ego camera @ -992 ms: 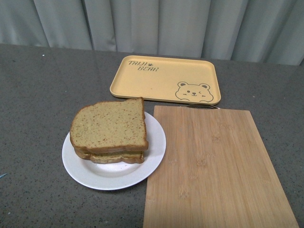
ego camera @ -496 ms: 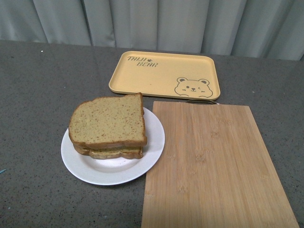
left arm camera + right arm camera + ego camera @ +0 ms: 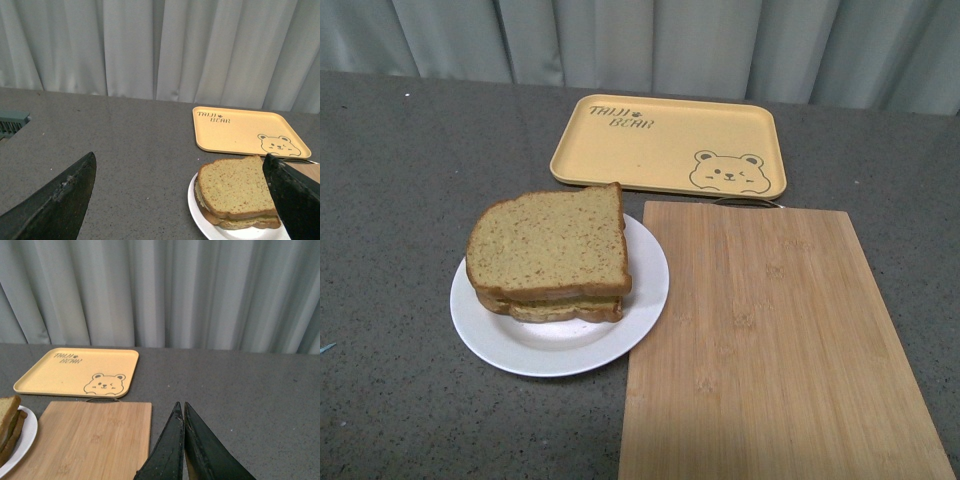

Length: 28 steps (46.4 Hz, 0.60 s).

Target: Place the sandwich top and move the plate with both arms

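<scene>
The sandwich top (image 3: 548, 243) sits on the stack on the plate (image 3: 560, 345), beside the cutting board (image 3: 770, 340); placing looks done, so the plate move is yours next. Your left gripper (image 3: 179, 160) is spread wide, your right gripper (image 3: 181, 407) pressed together and empty; both need the plate's rim.

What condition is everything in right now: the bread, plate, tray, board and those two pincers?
Top bread slice: stacked on the lower slice.
Plate: on the table, carrying both slices.
Tray: flat, nothing on it.
Board: flat, nothing on it.
Left pincer: open wide, holding nothing.
Right pincer: shut, holding nothing.
</scene>
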{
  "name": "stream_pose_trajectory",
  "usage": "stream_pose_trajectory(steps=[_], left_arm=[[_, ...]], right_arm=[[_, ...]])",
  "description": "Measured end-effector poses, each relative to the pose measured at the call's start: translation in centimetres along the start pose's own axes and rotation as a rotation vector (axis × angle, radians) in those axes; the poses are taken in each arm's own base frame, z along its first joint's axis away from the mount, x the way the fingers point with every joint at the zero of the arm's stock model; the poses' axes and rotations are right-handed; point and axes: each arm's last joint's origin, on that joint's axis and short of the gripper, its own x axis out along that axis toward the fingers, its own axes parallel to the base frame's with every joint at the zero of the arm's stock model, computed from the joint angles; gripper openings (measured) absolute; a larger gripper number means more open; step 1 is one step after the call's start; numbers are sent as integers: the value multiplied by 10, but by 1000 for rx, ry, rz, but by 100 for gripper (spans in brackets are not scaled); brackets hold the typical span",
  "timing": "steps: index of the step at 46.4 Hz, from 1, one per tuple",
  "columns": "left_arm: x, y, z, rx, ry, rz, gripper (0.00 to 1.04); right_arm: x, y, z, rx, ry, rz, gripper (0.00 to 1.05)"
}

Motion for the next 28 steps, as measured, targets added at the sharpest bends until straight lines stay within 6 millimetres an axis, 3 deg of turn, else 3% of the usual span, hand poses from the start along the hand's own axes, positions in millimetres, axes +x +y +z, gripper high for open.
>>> stream_pose_trajectory(steps=[16, 23, 28], left_arm=[[0, 0, 0, 0, 0, 0, 98], [0, 0, 0, 0, 0, 0, 98], [0, 0, 0, 0, 0, 0, 98]], right_arm=[[-3, 0, 2, -2, -30, 0, 2], [-3, 0, 2, -1, -31, 0, 23], [-3, 0, 2, -1, -31, 0, 46]])
